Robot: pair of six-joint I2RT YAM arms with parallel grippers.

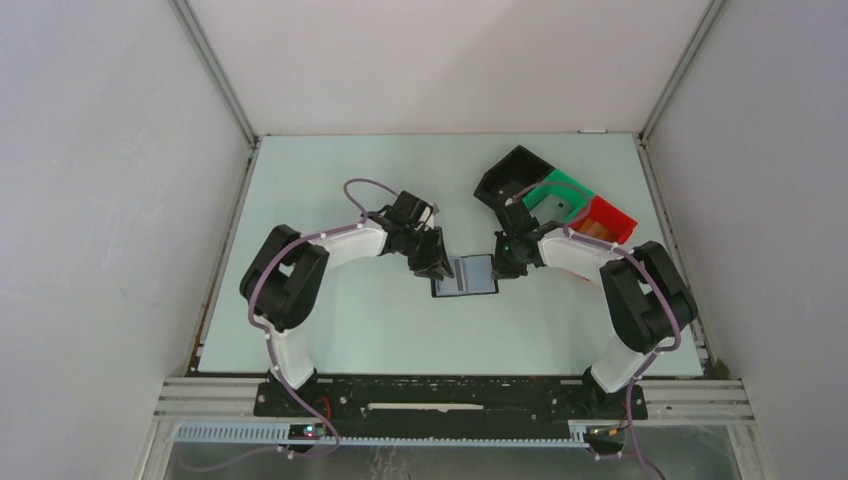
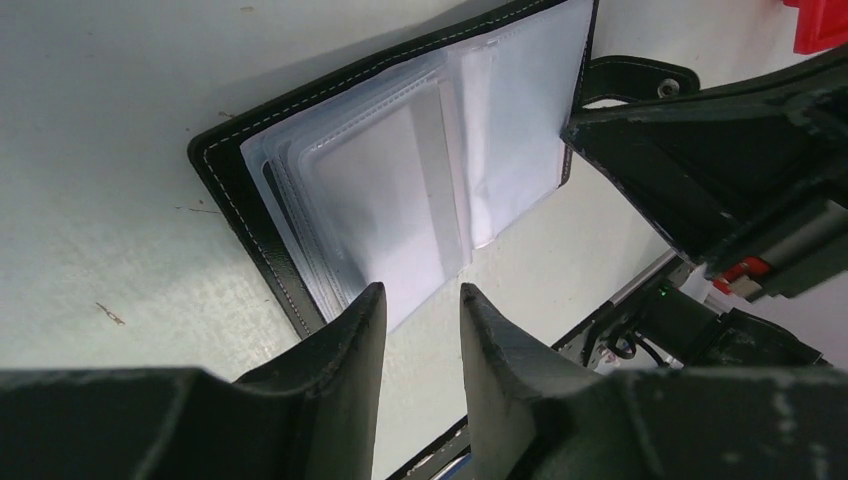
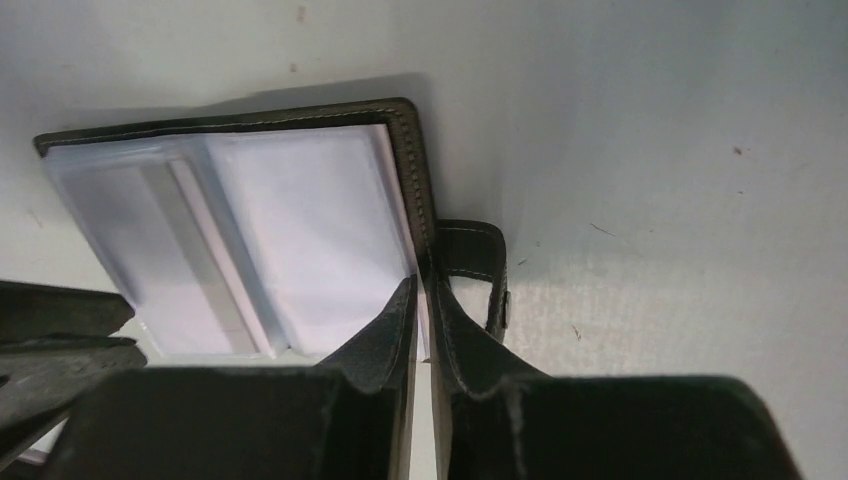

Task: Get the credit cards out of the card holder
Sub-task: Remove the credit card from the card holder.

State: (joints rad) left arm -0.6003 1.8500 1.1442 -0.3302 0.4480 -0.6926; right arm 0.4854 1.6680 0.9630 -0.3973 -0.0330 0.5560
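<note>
The right tool (image 3: 422, 284) is pressed together on the 3 o'clock edge of the card holder (image 3: 405, 170), and the stitched black cover is seen pinched between its two fingers (image 3: 385, 335). Just beside that grip, at 3 o'clock, the closure tab (image 3: 478, 262) is seen lying flat on the desk (image 1: 330, 190). The left tool (image 2: 422, 292) is held slightly spread, with a narrow strip of desk visible between its fingers (image 2: 345, 345). It is poised at the opposite, 9 o'clock edge of the holder, where a corner of the clear sleeves (image 2: 520, 120) reaches the gap. Whether that corner is touched cannot be told. The card holder is laid open and flat near the middle of the desk, between the two tools. The credit cards (image 2: 380, 190) are seen as pale rectangles inside the sleeves, which are stacked and fanned over the black cover. In the top view the left tool (image 1: 437, 265) and the right tool (image 1: 505, 262) are placed on either side of the holder (image 1: 465, 275). At about 1 to 2 o'clock from the holder, a black bin (image 1: 510, 172), a green bin (image 1: 560, 195) and a red bin (image 1: 612, 215) are lined up in a row, behind the right arm.
</note>
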